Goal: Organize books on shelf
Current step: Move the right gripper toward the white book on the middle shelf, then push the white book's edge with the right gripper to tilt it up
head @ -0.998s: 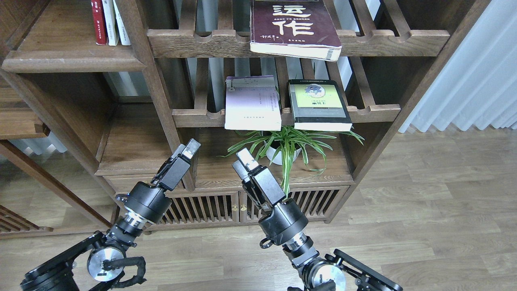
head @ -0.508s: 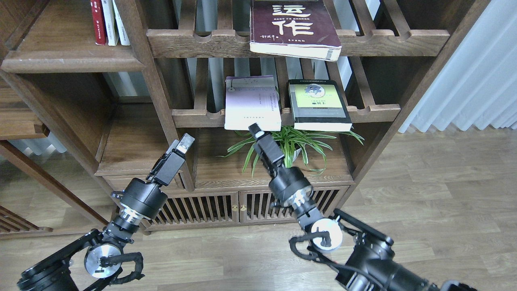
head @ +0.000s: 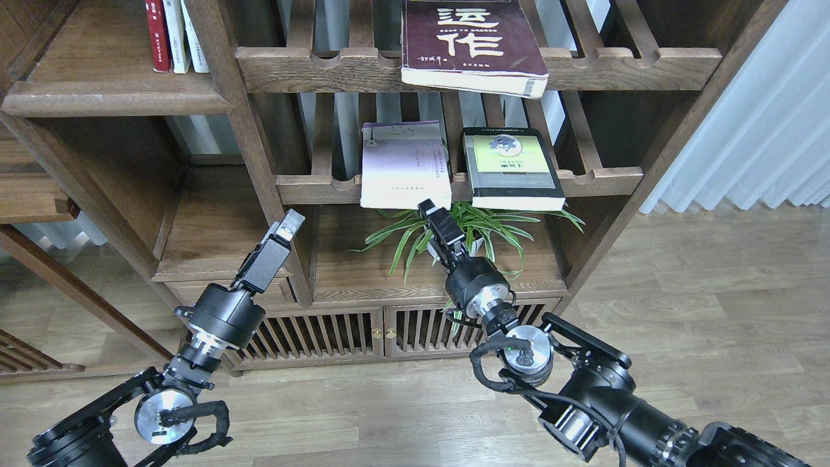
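A pale lavender-white paperback [head: 405, 165] and a black-bordered book with a yellow-green cover [head: 512, 167] lie flat side by side on the middle slatted rack. The thick maroon book [head: 470, 45] with white characters lies on the upper rack, overhanging its rail. The solid plank shelf [head: 97, 71] is at the upper left. My right gripper [head: 428, 209] points up just under the paperback's front edge; its fingers are too dark and small to tell apart. My left gripper [head: 292, 222] hangs lower left by the bookcase post, shut and holding nothing.
Slim red and white volumes [head: 175, 35] stand at the right end of the plank shelf. A potted spider plant [head: 463, 237] sits right behind my right gripper. Slatted cabinet doors [head: 343, 334] are below, and a pale curtain [head: 765, 130] hangs at right.
My right arm has stretched forward and down, so its gripper went from beside the plant to just under the lavender paperback. The left gripper has drifted slightly left. The books have not moved.
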`<state>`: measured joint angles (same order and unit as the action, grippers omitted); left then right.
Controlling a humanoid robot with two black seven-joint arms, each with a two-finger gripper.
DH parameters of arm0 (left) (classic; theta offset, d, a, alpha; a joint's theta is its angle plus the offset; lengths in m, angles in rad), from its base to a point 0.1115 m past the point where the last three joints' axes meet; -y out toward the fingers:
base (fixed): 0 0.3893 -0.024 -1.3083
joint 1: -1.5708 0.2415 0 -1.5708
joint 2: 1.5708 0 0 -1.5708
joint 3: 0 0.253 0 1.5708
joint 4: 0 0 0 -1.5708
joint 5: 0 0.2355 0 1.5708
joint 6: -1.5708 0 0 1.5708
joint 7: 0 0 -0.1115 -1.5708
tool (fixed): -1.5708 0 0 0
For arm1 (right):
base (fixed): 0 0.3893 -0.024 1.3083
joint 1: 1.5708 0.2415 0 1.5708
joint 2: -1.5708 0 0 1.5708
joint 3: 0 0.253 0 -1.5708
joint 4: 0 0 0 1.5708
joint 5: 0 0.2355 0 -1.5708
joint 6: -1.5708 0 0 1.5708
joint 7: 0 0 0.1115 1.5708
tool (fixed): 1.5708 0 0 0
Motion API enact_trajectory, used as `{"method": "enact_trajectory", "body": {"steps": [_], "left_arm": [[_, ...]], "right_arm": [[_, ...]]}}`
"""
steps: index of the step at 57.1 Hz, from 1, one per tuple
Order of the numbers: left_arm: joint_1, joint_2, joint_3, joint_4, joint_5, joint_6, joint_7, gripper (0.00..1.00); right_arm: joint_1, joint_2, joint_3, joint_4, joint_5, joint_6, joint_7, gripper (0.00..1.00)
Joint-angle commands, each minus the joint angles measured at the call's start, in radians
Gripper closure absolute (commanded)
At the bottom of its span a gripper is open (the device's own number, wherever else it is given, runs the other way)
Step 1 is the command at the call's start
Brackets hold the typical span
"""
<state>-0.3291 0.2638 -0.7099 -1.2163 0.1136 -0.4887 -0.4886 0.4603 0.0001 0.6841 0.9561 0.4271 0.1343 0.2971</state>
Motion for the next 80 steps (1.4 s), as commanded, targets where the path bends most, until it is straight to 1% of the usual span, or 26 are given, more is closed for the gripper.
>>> {"method": "enact_trajectory", "body": {"steps": [1,3,4,6,8,10,12,15,19,36,49,56,58,60,62,67,72,74,80], "left_arm": [[-0.005,0.000,-0.008,0.011,0.000,0.000,0.000,0.00],[-0.007,-0.002,-0.008,0.014,0.000,0.000,0.000,0.00],[-0.010,-0.006,-0.006,0.015,0.000,0.000,0.000,0.00],[-0.013,-0.011,-0.008,0.017,0.000,0.000,0.000,0.00],[-0.019,-0.017,-0.011,0.017,0.000,0.000,0.000,0.00],[-0.022,-0.018,-0.013,0.018,0.000,0.000,0.000,0.00],[-0.024,-0.020,-0.017,0.018,0.000,0.000,0.000,0.00],[-0.024,-0.020,-0.023,0.018,0.000,0.000,0.000,0.00],[-0.024,-0.021,-0.026,0.018,0.000,0.000,0.000,0.00],[-0.022,-0.023,-0.026,0.023,0.000,0.000,0.000,0.00],[-0.024,-0.035,-0.026,0.041,0.000,0.000,0.000,0.00],[-0.024,-0.044,-0.026,0.050,0.000,0.000,0.000,0.00],[-0.024,-0.048,-0.026,0.054,0.000,0.000,0.000,0.00],[-0.024,-0.048,-0.026,0.055,0.000,0.000,0.000,0.00],[-0.025,-0.048,-0.026,0.057,0.000,0.000,0.000,0.00],[-0.025,-0.048,-0.026,0.057,0.000,0.000,0.000,0.00],[-0.025,-0.048,-0.026,0.058,0.000,0.000,0.000,0.00],[-0.027,-0.048,-0.026,0.058,0.000,0.000,0.000,0.00],[-0.027,-0.048,-0.026,0.058,0.000,0.000,0.000,0.00]], "right_arm": [[0.037,0.000,0.000,-0.019,0.031,-0.035,-0.015,0.01],[0.053,0.000,0.000,-0.023,0.050,-0.057,-0.016,0.01],[0.073,0.000,0.000,-0.036,0.070,-0.083,-0.025,0.01],[0.081,0.000,0.000,-0.045,0.078,-0.096,-0.036,0.01],[0.090,0.000,0.000,-0.057,0.081,-0.107,-0.058,0.01],[0.093,0.000,0.000,-0.062,0.081,-0.110,-0.070,0.01],[0.095,0.000,0.000,-0.069,0.081,-0.111,-0.104,0.01],[0.097,0.000,0.000,-0.074,0.081,-0.113,-0.133,0.01],[0.098,0.000,0.000,-0.082,0.082,-0.113,-0.153,0.01],[0.124,0.000,-0.001,-0.103,0.101,-0.119,-0.156,0.01],[0.196,0.000,-0.001,-0.172,0.177,-0.120,-0.156,0.01],[0.209,0.000,0.002,-0.174,0.209,-0.148,-0.156,0.02],[0.210,0.000,0.002,-0.174,0.235,-0.186,-0.157,0.04],[0.210,0.000,0.002,-0.174,0.243,-0.196,-0.157,0.05],[0.210,0.000,0.000,-0.172,0.252,-0.197,-0.159,0.07],[0.210,0.000,0.000,-0.172,0.265,-0.197,-0.162,0.07],[0.212,0.000,0.000,-0.172,0.263,-0.197,-0.177,0.10],[0.216,0.000,0.000,-0.172,0.265,-0.197,-0.184,0.15],[0.222,0.000,0.000,-0.172,0.266,-0.197,-0.190,0.22]]}}
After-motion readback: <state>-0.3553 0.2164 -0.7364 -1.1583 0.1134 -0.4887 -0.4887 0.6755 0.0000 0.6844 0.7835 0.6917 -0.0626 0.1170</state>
